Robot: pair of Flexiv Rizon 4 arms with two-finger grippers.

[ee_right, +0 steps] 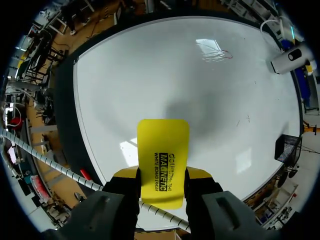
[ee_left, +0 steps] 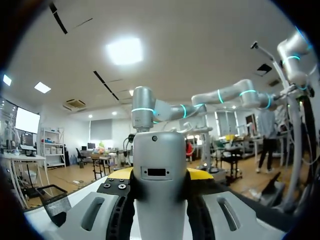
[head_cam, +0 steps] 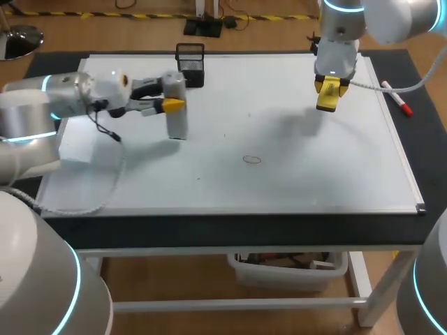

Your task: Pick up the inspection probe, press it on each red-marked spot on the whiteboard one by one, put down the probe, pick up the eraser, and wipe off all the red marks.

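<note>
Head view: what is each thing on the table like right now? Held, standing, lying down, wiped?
inspection probe: upright, gripped by the left gripper.
eraser: gripped by the right gripper, above the whiteboard.
red mark: not wiped off.
mesh holder: standing upright.
marker: lying beside the whiteboard.

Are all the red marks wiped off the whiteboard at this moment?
No, a red mark shows near the middle of the whiteboard, while the eraser is in the right gripper, away from it.
</note>
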